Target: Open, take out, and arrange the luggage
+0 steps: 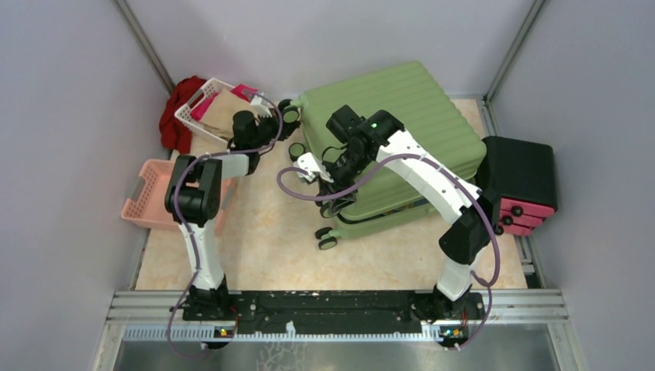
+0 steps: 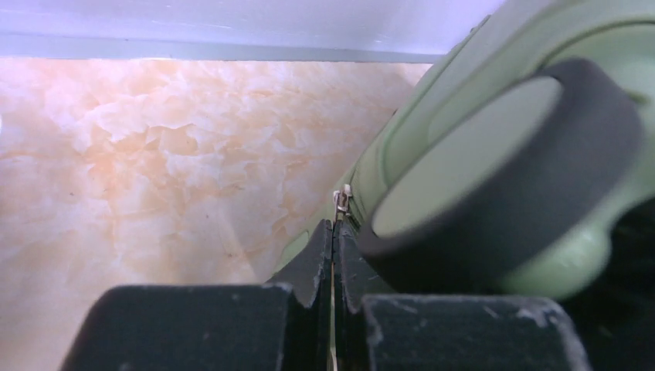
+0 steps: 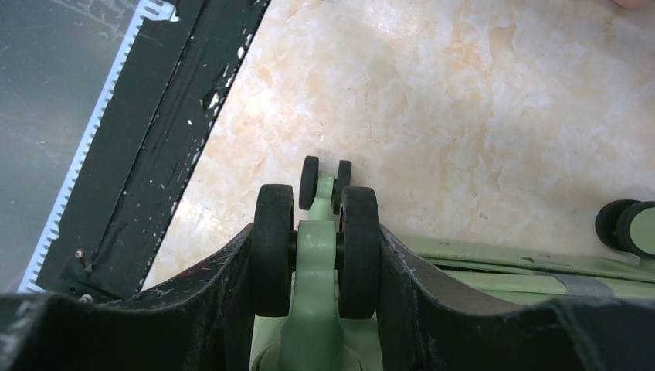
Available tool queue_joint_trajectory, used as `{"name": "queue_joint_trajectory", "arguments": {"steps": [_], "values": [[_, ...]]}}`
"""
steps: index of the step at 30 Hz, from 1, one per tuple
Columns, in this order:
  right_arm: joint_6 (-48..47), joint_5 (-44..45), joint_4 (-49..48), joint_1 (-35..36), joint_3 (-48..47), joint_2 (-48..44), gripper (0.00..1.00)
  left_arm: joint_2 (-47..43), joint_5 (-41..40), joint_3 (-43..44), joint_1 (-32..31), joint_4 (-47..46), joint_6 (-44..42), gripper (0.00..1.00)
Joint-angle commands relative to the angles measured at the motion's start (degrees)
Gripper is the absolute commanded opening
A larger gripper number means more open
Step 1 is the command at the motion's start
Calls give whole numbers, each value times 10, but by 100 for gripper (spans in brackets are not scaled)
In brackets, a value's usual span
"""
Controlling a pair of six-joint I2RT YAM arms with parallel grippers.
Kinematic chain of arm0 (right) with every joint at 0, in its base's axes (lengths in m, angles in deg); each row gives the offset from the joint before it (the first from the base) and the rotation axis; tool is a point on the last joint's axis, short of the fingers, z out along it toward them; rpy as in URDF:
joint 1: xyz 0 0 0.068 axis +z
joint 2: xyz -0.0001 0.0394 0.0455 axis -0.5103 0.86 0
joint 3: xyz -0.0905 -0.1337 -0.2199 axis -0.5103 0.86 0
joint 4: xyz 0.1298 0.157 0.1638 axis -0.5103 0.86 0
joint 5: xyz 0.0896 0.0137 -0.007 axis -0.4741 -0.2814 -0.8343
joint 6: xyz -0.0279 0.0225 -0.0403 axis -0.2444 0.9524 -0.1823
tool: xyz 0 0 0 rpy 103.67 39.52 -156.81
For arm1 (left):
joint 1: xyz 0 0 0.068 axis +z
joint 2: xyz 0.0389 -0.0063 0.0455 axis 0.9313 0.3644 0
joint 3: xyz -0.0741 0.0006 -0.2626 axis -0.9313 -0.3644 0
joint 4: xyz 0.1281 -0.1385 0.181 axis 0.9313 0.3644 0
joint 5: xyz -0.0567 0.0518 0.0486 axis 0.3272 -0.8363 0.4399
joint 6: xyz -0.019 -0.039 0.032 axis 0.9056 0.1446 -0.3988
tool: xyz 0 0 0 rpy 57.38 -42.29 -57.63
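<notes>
The sage-green luggage (image 1: 402, 124) lies on its side across the middle and back of the table, unzipped along its front side. At its back-left corner my left gripper (image 1: 278, 116) is shut. In the left wrist view the left gripper (image 2: 334, 232) pinches the thin zipper pull (image 2: 341, 202) right beside a caster wheel (image 2: 502, 178). My right gripper (image 1: 334, 205) reaches over the case's near-left edge. In the right wrist view the right gripper (image 3: 317, 255) has its fingers (image 3: 216, 294) pressed on both sides of a twin caster wheel (image 3: 274, 247).
A white basket (image 1: 205, 108) with brown and pink items stands at the back left, with a red cloth (image 1: 176, 112) to its left. A pink basket (image 1: 151, 193) sits at the left edge. Black-and-pink stacked cases (image 1: 521, 182) stand to the right of the luggage. The black rail (image 1: 332, 305) runs along the front.
</notes>
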Motion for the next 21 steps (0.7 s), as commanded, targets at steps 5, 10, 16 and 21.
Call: {"name": "queue_joint_trajectory", "arguments": {"steps": [5,10,16,21], "values": [[-5,-63,-12,-1,4,-55,0,55,-37,73,33,53,47,12],[6,-67,-25,-2,7,-58,0,7,-81,31,52,64,69,43],[48,-71,-61,-2,12,-61,0,-130,-49,-104,57,16,32,68],[116,-56,-112,-2,20,-65,0,-289,62,-281,57,-104,59,83]]}}
